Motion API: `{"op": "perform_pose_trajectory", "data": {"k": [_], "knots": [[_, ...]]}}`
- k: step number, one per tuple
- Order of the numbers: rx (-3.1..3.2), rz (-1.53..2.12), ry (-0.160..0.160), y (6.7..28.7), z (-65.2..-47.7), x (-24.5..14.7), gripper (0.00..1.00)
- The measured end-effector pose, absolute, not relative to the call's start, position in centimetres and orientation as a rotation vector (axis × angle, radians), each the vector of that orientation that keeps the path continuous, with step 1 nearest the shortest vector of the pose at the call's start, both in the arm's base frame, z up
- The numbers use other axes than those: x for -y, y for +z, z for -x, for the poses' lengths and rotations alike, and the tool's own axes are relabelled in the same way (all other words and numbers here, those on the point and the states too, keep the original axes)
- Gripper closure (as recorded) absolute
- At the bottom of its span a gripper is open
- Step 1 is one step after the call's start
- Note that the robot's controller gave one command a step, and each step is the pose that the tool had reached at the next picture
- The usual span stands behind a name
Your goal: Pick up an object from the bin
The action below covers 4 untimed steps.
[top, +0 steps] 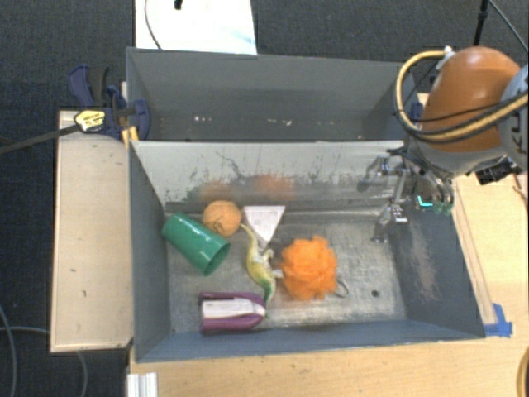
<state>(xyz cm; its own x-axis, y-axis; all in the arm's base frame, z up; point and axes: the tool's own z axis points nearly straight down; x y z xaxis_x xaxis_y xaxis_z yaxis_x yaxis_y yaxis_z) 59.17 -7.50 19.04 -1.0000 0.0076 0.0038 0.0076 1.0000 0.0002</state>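
Down-left of the claw [388, 222], well apart, sat the orange pouf [310, 269]; whether the claw was released or clenched, I couldn't tell.

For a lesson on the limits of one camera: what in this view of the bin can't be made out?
All in the camera view.
Purple pack: label too small to read.
White triangle: too small to identify.
End effector: top hidden under the arm's orange cover.
Bin floor beneath the pouf: hidden by the pouf.
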Motion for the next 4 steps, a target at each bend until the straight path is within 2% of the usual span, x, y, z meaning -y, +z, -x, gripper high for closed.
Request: {"op": "perform_pose_trajectory", "data": {"k": [1, 2, 3, 4], "knots": [[3.146, 0.01, 0.001, 19.5, -59.3, 7.5, 0.0], [3.146, -0.128, 0.002, 15.7, -56.6, 5.1, 0.0], [3.132, -0.287, 0.0, 11.8, -50.9, 5.1, 0.0], [3.091, -0.564, 0.001, 10.7, -50.4, 2.8, 0.0]]}}
